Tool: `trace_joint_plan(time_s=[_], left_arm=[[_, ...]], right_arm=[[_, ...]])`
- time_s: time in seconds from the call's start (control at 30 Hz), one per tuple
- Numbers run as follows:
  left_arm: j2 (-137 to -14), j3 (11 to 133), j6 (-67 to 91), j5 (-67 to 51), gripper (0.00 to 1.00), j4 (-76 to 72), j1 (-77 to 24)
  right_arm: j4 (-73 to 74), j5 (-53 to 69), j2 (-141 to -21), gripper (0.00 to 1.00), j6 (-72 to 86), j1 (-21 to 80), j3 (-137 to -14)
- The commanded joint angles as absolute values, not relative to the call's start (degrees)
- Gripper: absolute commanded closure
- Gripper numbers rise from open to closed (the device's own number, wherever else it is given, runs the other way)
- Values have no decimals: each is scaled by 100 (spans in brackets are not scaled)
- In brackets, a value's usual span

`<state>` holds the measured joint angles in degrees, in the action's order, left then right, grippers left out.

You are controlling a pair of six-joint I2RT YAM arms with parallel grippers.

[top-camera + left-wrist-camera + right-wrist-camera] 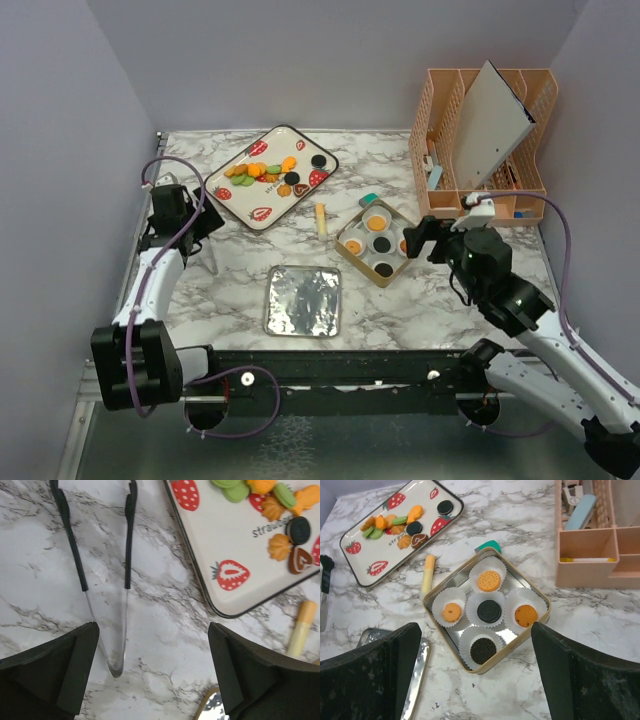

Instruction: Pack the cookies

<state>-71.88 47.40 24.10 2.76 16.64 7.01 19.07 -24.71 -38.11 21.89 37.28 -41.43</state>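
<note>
Top: cookies (270, 172) on tray (288, 142) at 11, more in tin (358, 264) at 3.
Left wrist: left gripper (152, 630) spread wide, empty, tongs (129, 540) beneath; tray cookies cropped at 1.
Right wrist: right gripper (475, 627) spread wide, empty, over tin, 5 cookies inside.

On marble table (400, 310): tray (243, 203) at eleven o'clock, rack (440, 140) at two, tin (358, 262) at three, lid (303, 300) at six, tongs (128, 540) at nine.

Glossy marble-look table (400, 310); shiny metal tin (520, 582).
</note>
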Motion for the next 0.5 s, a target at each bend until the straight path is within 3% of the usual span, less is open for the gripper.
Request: trace_joint_plan(time_s=[0.0, 0.27, 0.47], left_arm=[[-6630, 4450, 2775, -736, 1, 1503, 701], [-6545, 4559, 2674, -1250, 1, 2005, 87], [-6432, 4538, 2333, -1146, 2, 2245, -302]], right_arm=[[1939, -1574, -4478, 0, 1804, 3700, -4605], [1871, 201, -5931, 0, 1328, 3728, -5089], [1889, 538, -6825, 0, 990, 4159, -5348]])
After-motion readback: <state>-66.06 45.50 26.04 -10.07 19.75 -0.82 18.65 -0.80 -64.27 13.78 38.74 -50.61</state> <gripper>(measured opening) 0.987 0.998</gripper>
